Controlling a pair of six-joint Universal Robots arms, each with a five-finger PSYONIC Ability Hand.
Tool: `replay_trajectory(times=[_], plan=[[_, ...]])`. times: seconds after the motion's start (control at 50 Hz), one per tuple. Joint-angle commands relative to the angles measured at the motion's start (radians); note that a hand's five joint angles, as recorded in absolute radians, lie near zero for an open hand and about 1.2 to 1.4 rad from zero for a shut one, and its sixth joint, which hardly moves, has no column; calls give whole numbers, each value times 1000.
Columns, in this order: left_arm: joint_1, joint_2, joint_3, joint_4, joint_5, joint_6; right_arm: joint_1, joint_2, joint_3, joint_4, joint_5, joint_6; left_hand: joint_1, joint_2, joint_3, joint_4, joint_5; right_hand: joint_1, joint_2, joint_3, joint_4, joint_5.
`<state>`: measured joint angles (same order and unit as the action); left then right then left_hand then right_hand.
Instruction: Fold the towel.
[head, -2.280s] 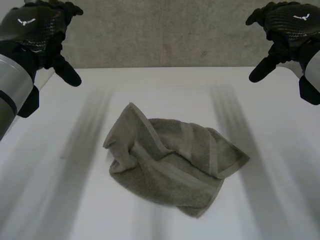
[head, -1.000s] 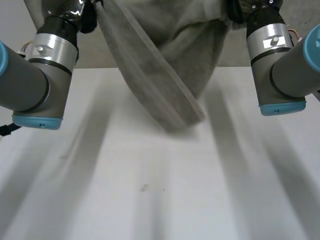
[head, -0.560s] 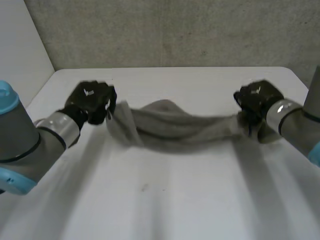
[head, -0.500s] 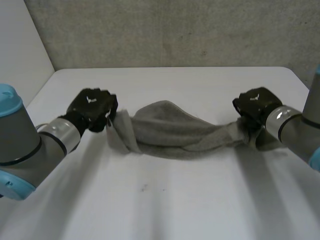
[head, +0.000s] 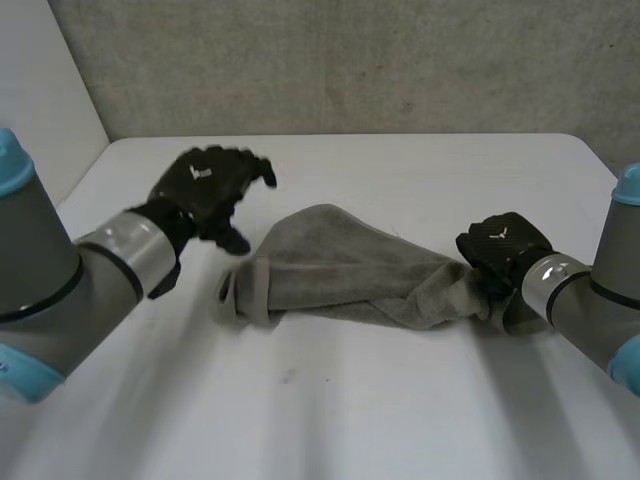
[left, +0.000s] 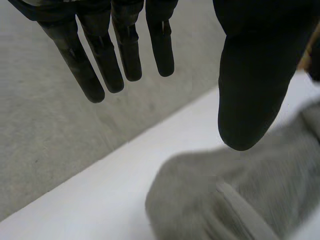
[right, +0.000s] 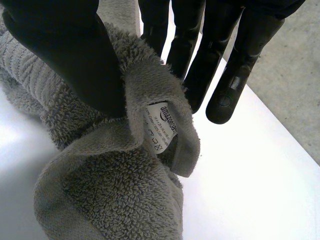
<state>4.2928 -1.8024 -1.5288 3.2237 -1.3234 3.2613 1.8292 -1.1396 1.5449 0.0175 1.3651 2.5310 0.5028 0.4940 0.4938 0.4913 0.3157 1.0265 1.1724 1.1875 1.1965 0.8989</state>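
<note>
Bunched towel lying on the table
Right hand is pinching its labelled corner at 3 o'clock; left hand is hovering with fingers spread, holding nothing, at the towel's 10 o'clock

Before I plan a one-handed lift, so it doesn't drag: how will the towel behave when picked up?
Probably floppy: the towel lies bunched and twisted on the table, so it would likely sag from one grip. It looks thick and looped, so grippy, unlikely to slip. Pushed, it would probably crumple rather than slide whole.
</note>
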Motion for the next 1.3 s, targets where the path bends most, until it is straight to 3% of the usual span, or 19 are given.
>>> replay_trajectory(times=[0.02, 0.16, 0.3, 0.4, 0.72, 0.92, 1.04, 1.08, 1.14, 1.16, 1.26, 1.3], plan=[[-36, -124, 142, 2, -169, -215, 5, 5, 6, -2, -4, 0, 54, 63, 63, 66, 67, 370, 224, 209, 200, 323], [-68, -296, 243, -18, -333, -206, 5, 5, 11, -5, -5, 0, 66, 75, 75, 77, 79, 370, 224, 209, 200, 323], [-119, -324, 236, -161, -339, -209, 5, 12, 20, -24, -6, -3, 37, 46, 46, 48, 49, 370, 224, 209, 200, 323], [-149, -293, 197, -235, -341, -233, 7, 17, 21, -31, -6, -3, -209, -200, -200, -198, -197, 370, 224, 209, 200, 323], [-185, -252, 101, -231, -364, -295, 7, 38, 24, -33, -6, -5, -216, -207, -207, -204, -203, 370, 224, 209, 200, 323], [-185, -348, 95, -128, -412, -281, 7, 40, 23, -36, -4, -5, 230, 239, 239, 241, 242, 370, 224, 209, 200, 323], [-185, -370, 95, -122, -416, -278, 5, 38, 20, -51, 5, -5, 310, 318, 319, 321, 322, 370, 224, 209, 200, 323], [-185, -370, 95, -117, -416, -276, 4, 37, 17, -56, 3, -5, 593, 602, 602, 604, 605, 370, 224, 209, 200, 323], [-183, -365, 98, -114, -416, -270, 4, 34, 0, -70, -4, -6, 756, 765, 765, 767, 768, 370, 224, 209, 200, 323], [-180, -364, 108, -110, -416, -255, 4, 35, -12, -88, -6, -11, 892, 901, 901, 904, 905, 370, 224, 209, 200, 323], [-148, -361, 161, -22, -416, -149, 8, 52, -97, -219, -5, -79, 893, 902, 902, 905, 906, 370, 224, 209, 200, 323], [-90, -351, 193, 97, -412, -31, 9, 66, -138, -302, -4, -104, 893, 902, 902, 905, 906, 370, 224, 209, 200, 323]])
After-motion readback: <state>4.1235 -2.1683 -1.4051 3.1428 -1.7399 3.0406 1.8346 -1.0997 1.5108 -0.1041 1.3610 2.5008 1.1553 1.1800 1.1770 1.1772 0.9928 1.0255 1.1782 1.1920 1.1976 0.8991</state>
